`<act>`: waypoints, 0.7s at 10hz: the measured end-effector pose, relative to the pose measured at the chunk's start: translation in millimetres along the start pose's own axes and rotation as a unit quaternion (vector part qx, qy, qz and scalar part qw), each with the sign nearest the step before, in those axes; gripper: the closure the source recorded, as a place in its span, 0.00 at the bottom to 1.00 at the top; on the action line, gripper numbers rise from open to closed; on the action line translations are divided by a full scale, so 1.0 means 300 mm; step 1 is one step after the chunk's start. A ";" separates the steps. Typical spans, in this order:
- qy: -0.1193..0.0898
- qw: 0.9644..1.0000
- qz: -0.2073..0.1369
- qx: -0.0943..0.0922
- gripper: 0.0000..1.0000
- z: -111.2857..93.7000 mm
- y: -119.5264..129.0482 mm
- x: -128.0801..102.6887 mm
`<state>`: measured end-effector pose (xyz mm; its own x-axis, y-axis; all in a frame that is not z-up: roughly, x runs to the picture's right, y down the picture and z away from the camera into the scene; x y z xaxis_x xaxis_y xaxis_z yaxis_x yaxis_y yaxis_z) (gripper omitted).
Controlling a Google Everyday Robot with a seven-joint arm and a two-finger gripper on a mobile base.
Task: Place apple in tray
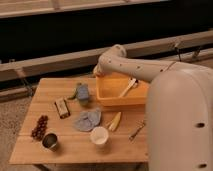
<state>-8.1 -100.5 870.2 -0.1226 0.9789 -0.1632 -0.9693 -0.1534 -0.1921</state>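
Yellow-orange tray [112, 98] is sitting near the table's [45, 145] far right corner; my arm [135, 67] is arching over its far rim, gripper [98, 71] hidden, grip unclear.

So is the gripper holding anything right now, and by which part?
Cannot be told. The gripper sits at the tray's back left corner, tucked under the arm, and no apple shows in the camera view.

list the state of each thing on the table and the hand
tray: upright on the table, a pale utensil inside
hand: at the tray's far left corner
white cup: upright
metal cup: upright
banana: lying flat
grapes: lying flat
brown block: lying flat
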 end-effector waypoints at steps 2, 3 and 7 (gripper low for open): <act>-0.003 1.000 0.016 0.001 0.47 -0.015 -0.048 -0.014; 0.000 1.000 0.022 -0.007 0.35 -0.028 -0.076 -0.014; 0.019 0.997 0.042 -0.070 0.20 -0.084 -0.187 -0.005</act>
<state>51.9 -96.7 856.7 -0.1906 0.9568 -0.2197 -0.9166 -0.2536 -0.3092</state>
